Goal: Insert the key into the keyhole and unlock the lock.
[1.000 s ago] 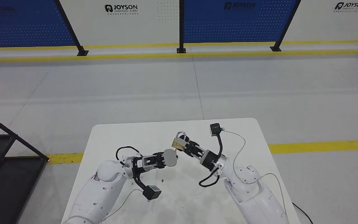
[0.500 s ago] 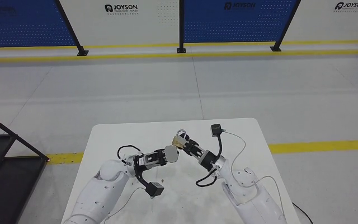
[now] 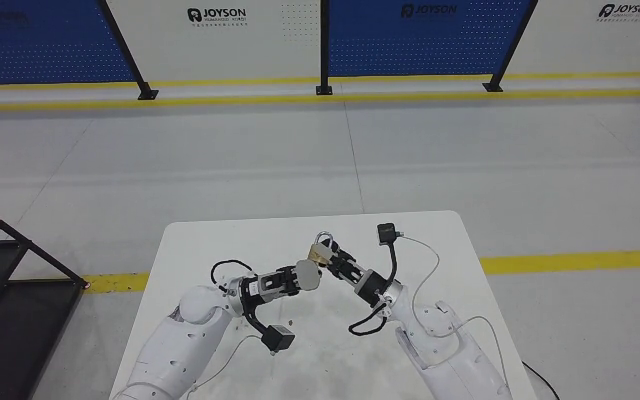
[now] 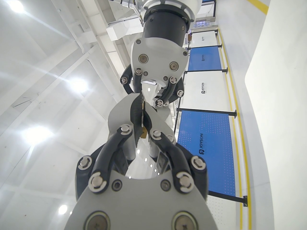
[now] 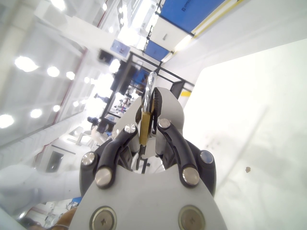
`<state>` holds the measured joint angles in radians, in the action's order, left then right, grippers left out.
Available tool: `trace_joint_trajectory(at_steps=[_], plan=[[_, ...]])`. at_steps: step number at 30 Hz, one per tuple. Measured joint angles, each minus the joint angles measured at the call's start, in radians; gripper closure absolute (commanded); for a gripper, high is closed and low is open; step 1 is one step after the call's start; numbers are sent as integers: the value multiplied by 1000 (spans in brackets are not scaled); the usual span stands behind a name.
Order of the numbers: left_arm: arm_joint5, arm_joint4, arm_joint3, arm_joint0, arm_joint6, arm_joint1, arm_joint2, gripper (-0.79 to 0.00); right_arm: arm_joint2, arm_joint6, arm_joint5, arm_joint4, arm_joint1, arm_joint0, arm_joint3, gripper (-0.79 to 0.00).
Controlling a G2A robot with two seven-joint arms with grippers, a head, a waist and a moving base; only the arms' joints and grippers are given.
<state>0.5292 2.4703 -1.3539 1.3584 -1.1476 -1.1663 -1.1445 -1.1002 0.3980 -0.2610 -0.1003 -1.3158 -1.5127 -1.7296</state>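
Well, the grey floor (image 3: 400, 160) lies wide open beyond the white table (image 3: 200, 245), whose far edge and side edges stand free. Above the table's middle, the left gripper (image 3: 305, 276) and right gripper (image 3: 333, 260) meet nose to nose. The right is clamped on the brass padlock (image 3: 321, 250). The left pinches the key (image 4: 143, 133), just beside it.

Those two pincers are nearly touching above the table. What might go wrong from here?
1. The left pincer pinches the small key by a thin sliver; pushed off-line, it may twist or slip out.
2. The right pincer holds the padlock in mid-air over the table; a hard push might tip it or knock it loose.
3. The pincers sit very close, so they could collide.
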Motion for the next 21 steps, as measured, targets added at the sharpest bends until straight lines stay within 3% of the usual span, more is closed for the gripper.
trace_joint_trajectory(at_steps=[16,21], plan=[[7,-7,5,1,-6,11,2,-169,3,-8,11,15,4,10,1,0],[15,-12,17,0,-16,14,4,-179,4,-9,17,18,5,14,4,0]])
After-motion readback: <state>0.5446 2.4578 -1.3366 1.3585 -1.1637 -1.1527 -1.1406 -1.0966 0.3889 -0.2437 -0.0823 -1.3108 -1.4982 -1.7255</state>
